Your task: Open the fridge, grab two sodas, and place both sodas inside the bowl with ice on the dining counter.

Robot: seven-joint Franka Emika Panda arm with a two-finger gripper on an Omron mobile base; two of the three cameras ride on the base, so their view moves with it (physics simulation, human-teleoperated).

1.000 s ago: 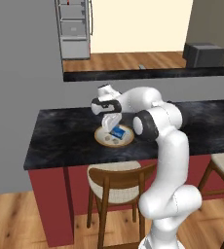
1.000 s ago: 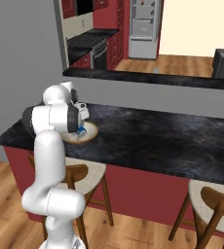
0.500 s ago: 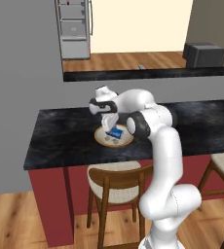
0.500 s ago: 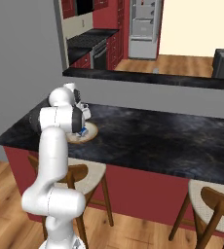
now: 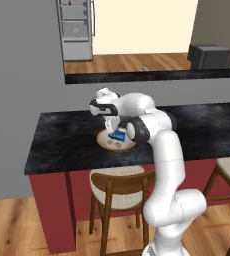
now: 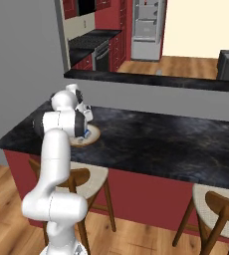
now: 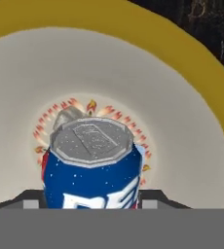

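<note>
Blue can point(image 7: 92, 168) lies on its side in our bowl point(image 7: 192, 102); jaws' state we cannot tell; a quick pull-away might shift it.

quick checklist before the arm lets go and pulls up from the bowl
1. Soda over the bowl: ok. The blue soda can lies on its side in the bowl.
2. Gripper released: cannot tell. Its fingertips flank the can's sides, but contact is unclear.
3. Bowl seated on the dining counter: ok, well in from the edges.
4. Second soda in the bowl: cannot tell. A grey shape behind the can is mostly hidden.
5. Fridge closed: not ok. It is open, with the shelves showing.
</note>
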